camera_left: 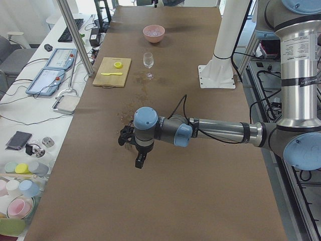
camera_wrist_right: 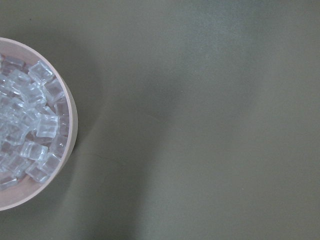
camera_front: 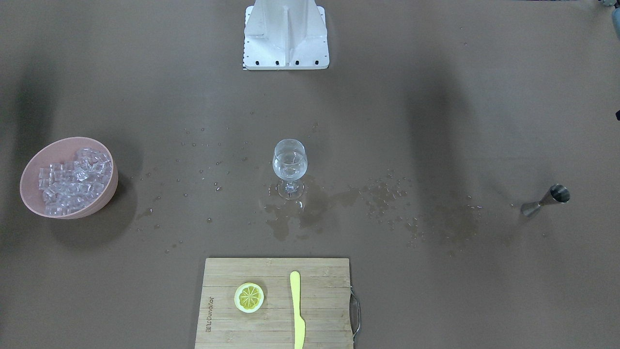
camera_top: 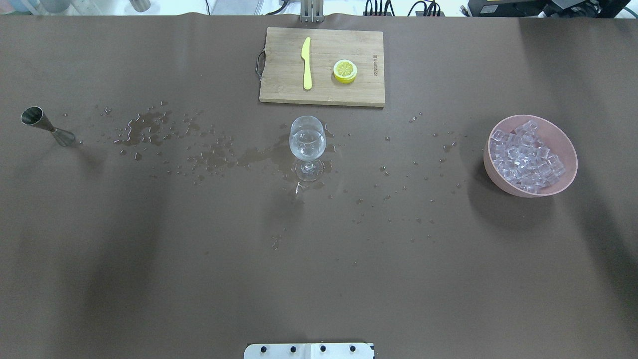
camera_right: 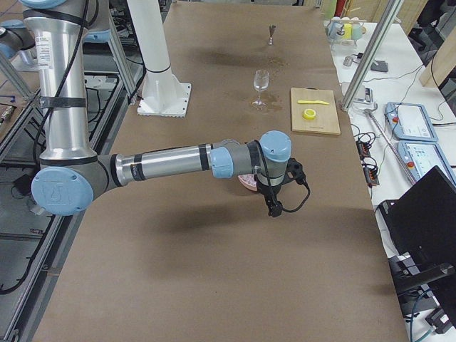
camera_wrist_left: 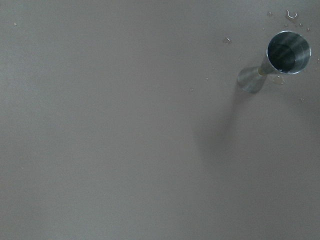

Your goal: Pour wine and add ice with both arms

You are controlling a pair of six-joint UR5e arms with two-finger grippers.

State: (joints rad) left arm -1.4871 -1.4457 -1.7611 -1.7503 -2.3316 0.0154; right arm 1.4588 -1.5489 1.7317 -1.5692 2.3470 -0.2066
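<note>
The only lettering is a dark brand mark (camera_front: 209, 315) printed on the board (camera_front: 276, 300), running along the short edge opposite its metal handle (camera_front: 357, 310). It is small and lies sideways in both table views. It seems to begin "Joyoung", followed by a few blocky characters, but it cannot be read for certain. The board lies well apart from the jaws of the left gripper (camera_left: 139, 161) and the right gripper (camera_right: 274, 208), with its marked end toward the right one's.

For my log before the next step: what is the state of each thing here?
Glass: upright, some wine inside.
Jigger: upright.
Bowl: full of ice.
Table: wet, puddles by glass.
Knife: lying flat on board.
Lemon: cut face up.
Left gripper: jaws unclear.
Right gripper: jaws unclear.
</note>
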